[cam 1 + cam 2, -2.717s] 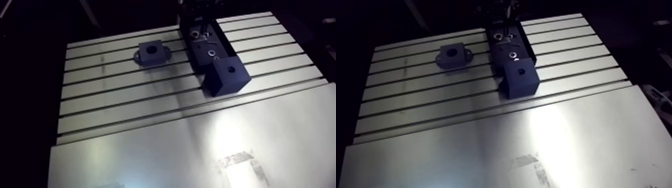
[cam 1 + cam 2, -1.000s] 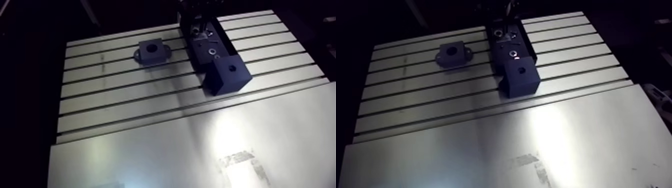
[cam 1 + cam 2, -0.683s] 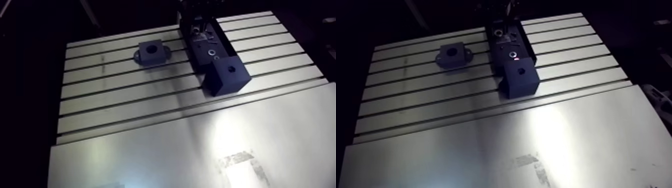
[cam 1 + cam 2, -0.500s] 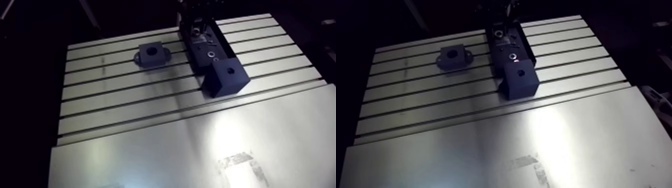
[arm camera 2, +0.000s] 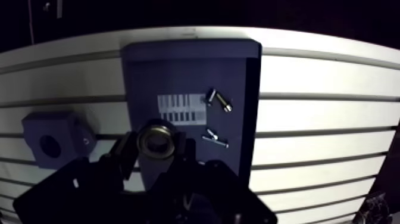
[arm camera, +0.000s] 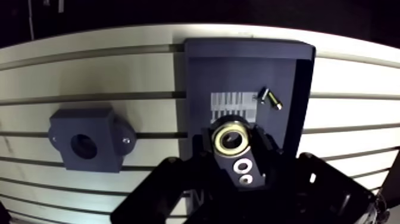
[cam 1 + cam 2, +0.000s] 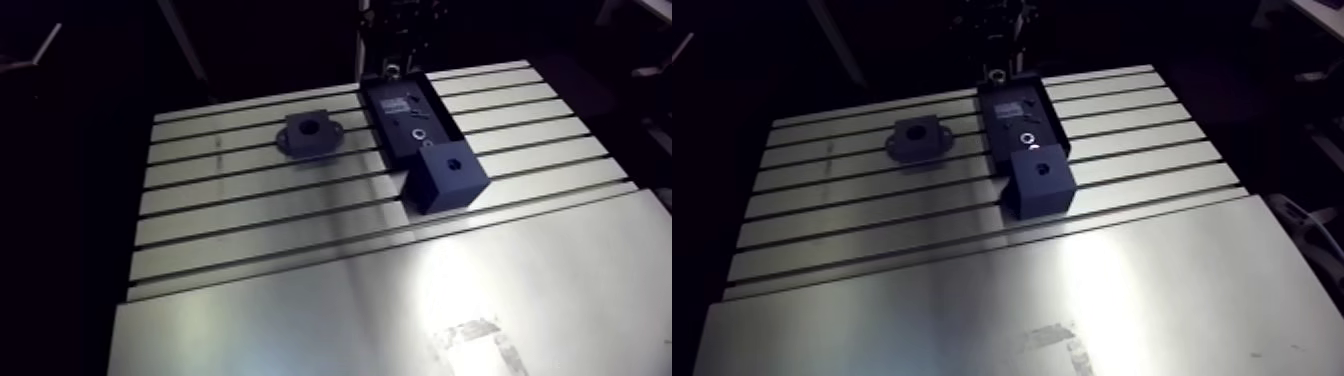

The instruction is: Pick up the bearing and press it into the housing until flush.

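The gripper [image 6: 233, 146] is clamped on one brass-coloured bearing [image 6: 218, 140], held clear above the near part of the tray in the wrist view. Under it lies one dark open tray [image 6: 244, 71] holding a striped label [image 6: 229, 105], at least three small screws [image 5: 219, 100] and two pale washers [image 6: 243, 166]. One dark housing [image 6: 86, 146] with a round bore sits beside the tray, apart from it. One dark block [image 7: 447, 178] with a hole on top touches the tray's end. All rest on the slotted aluminium table [image 7: 250, 215], which meets a smooth metal plate [image 7: 380, 320].
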`<action>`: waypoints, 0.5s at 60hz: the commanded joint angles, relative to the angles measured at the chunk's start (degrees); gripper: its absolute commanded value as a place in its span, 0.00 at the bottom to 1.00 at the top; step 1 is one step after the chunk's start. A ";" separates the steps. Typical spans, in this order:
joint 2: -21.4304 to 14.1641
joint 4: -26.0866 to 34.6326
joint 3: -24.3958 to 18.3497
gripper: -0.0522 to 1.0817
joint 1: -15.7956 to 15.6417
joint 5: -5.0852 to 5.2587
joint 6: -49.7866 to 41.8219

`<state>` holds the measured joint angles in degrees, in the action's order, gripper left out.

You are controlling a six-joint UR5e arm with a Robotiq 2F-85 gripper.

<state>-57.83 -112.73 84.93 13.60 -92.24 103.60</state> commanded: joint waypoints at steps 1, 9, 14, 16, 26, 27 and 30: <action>-3.80 4.82 -0.16 0.60 -0.81 0.16 -1.08; -5.62 5.03 0.92 0.62 -4.09 0.24 -2.38; -6.16 4.62 1.87 0.63 -4.53 0.18 -2.79; -6.26 4.21 2.16 0.63 -4.69 0.17 -3.05; -6.20 1.68 3.40 0.63 -6.73 0.32 -3.71; -6.20 1.68 3.40 0.63 -6.73 0.32 -3.71; -6.19 1.02 3.91 0.63 -6.99 0.42 -3.71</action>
<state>-63.71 -109.50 87.23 8.42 -92.04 100.48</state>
